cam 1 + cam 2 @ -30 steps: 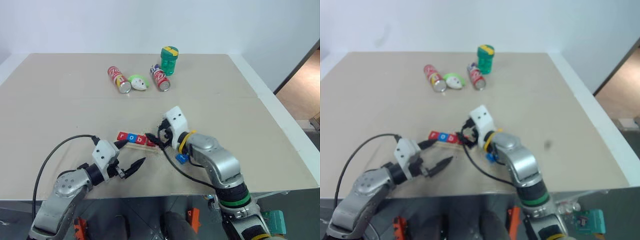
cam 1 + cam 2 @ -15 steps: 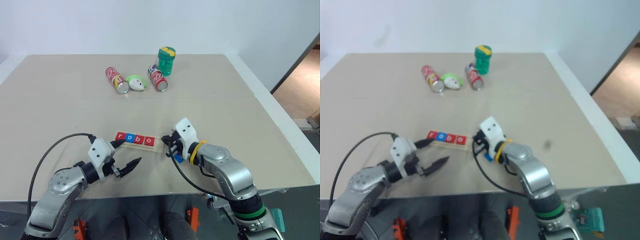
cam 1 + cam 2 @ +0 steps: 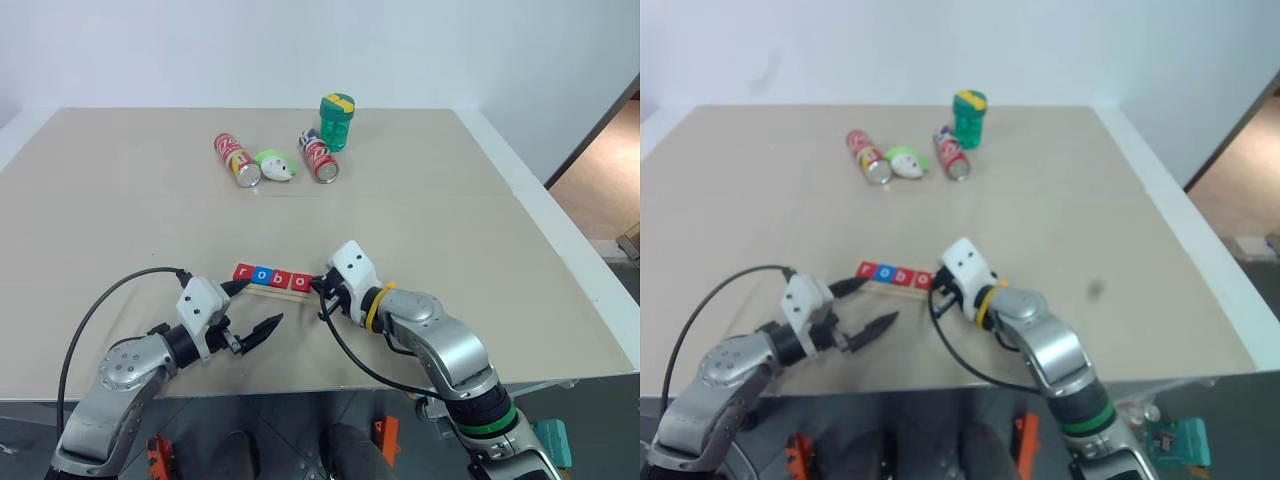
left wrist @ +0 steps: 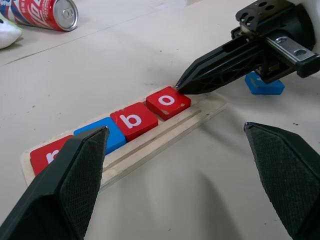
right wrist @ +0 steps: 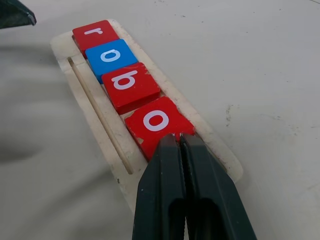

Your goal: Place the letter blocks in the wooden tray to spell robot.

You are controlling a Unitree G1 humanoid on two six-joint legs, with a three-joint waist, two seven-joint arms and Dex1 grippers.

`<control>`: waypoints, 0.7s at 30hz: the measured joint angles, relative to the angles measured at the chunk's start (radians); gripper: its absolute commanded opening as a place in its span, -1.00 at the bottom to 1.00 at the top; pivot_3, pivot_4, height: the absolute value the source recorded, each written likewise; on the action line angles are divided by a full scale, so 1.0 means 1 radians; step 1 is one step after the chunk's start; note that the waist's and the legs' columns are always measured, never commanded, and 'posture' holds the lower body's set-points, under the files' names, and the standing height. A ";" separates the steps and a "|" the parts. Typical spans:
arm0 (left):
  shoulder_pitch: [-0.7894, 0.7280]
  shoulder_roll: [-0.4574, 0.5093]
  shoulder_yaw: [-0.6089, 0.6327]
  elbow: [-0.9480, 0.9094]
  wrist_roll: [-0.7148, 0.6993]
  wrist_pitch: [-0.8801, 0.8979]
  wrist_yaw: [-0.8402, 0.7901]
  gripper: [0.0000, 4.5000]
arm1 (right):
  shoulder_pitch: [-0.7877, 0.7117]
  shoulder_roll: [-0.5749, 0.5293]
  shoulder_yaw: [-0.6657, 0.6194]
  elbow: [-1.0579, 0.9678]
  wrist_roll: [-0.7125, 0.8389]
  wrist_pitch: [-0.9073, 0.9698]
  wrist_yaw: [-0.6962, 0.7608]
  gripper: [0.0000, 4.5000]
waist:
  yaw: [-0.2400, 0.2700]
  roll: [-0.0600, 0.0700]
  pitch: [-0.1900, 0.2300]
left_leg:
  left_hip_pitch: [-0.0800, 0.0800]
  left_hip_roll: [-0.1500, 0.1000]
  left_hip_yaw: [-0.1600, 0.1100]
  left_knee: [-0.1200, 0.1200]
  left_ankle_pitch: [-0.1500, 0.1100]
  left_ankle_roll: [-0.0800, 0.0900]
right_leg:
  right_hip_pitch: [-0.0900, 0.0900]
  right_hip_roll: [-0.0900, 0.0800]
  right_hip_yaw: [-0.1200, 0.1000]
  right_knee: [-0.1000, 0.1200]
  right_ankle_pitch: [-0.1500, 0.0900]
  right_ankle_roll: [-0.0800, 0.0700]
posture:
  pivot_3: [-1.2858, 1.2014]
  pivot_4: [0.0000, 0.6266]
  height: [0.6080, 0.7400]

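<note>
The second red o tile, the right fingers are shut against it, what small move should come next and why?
Probably nudge the second o toward the b: it sits askew in the wooden tray, and the shut right fingers touch its edge. The blue tile still waits outside.

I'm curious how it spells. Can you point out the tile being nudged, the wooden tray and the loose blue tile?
second o tile (image 5: 156, 121), right wrist view, its top face.
wooden tray (image 5: 222, 157), right wrist view, bare end.
loose blue tile (image 4: 264, 86), left wrist view, its top.

Hidden and cut-off parts around the wooden tray

In the left wrist view, the left finger (image 4: 75, 185) at lower left covers part of the red r block (image 4: 47, 156) and the blue o block (image 4: 100, 136); the blue block (image 4: 264, 85) at upper right lies partly behind the right gripper (image 4: 179, 86), its letter unseen; the soda can (image 4: 47, 11) is cut by the top edge.
</note>
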 measured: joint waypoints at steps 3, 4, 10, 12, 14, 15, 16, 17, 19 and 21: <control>0.000 0.000 0.000 0.000 0.000 0.001 0.002 1.00 | -0.005 0.007 0.006 0.000 -0.003 0.000 -0.001 -0.97 | 0.000 0.000 0.000 | 0.000 0.000 0.000 0.000 0.000 0.000 | 0.000 0.000 0.000 0.000 0.000 0.000 | 0.03 -0.52 0.98; 0.000 0.000 0.000 0.000 0.000 0.001 0.003 1.00 | -0.008 0.010 0.010 0.000 -0.004 -0.002 0.000 -0.97 | 0.000 0.000 0.000 | 0.000 0.000 0.000 0.000 0.000 0.000 | 0.000 0.000 0.000 0.000 0.000 0.000 | 0.03 -0.52 0.98; -0.001 0.000 0.000 0.000 0.000 0.002 0.007 1.00 | -0.025 0.018 0.014 0.008 -0.013 -0.012 -0.003 -0.97 | 0.000 0.000 0.000 | 0.000 0.000 0.000 0.000 0.000 0.000 | 0.000 0.000 0.000 0.000 0.000 0.000 | 0.03 -0.52 0.98; -0.001 0.000 0.000 -0.001 0.000 0.003 0.008 1.00 | -0.030 0.014 0.010 0.008 -0.016 -0.011 -0.004 -0.97 | 0.000 0.000 0.000 | 0.000 0.000 0.000 0.000 0.000 0.000 | 0.000 0.000 0.000 0.000 0.000 0.000 | 0.03 -0.52 0.98; -0.001 0.000 0.000 -0.002 0.000 0.008 0.009 1.00 | -0.035 0.004 0.004 0.008 -0.017 -0.006 -0.004 -0.97 | 0.000 0.000 0.000 | 0.000 0.000 0.000 0.000 0.000 0.000 | 0.000 0.000 0.000 0.000 0.000 0.000 | 0.03 -0.52 0.98; -0.001 0.000 0.000 -0.002 0.000 0.013 0.009 1.00 | -0.036 -0.009 0.003 0.007 -0.017 0.001 -0.003 -0.97 | 0.000 0.000 0.000 | 0.000 0.000 0.000 0.000 0.000 0.000 | 0.000 0.000 0.000 0.000 0.000 0.000 | 0.03 -0.52 0.98; -0.001 0.000 0.000 -0.002 0.000 0.015 0.009 1.00 | -0.035 -0.019 0.002 0.006 -0.017 0.010 -0.002 -0.97 | 0.000 0.000 0.000 | 0.000 0.000 0.000 0.000 0.000 0.000 | 0.000 0.000 0.000 0.000 0.000 0.000 | 0.03 -0.52 0.98; -0.001 0.000 0.000 -0.002 0.000 0.016 0.010 1.00 | -0.034 -0.027 0.002 0.006 -0.017 0.016 -0.001 -0.97 | 0.000 0.000 0.000 | 0.000 0.000 0.000 0.000 0.000 0.000 | 0.000 0.000 0.000 0.000 0.000 0.000 | 0.03 -0.52 0.98; -0.001 0.000 0.000 -0.003 0.000 0.019 0.010 1.00 | -0.027 -0.039 0.002 0.005 -0.018 0.018 0.000 -0.97 | 0.000 0.000 0.000 | 0.000 0.000 0.000 0.000 0.000 0.000 | 0.000 0.000 0.000 0.000 0.000 0.000 | 0.03 -0.52 0.98; -0.002 0.000 0.000 -0.005 0.000 0.021 0.010 1.00 | -0.019 -0.045 0.004 0.004 -0.021 0.018 0.000 -0.97 | 0.000 0.000 0.000 | 0.000 0.000 0.000 0.000 0.000 0.000 | 0.000 0.000 0.000 0.000 0.000 0.000 | 0.03 -0.52 0.98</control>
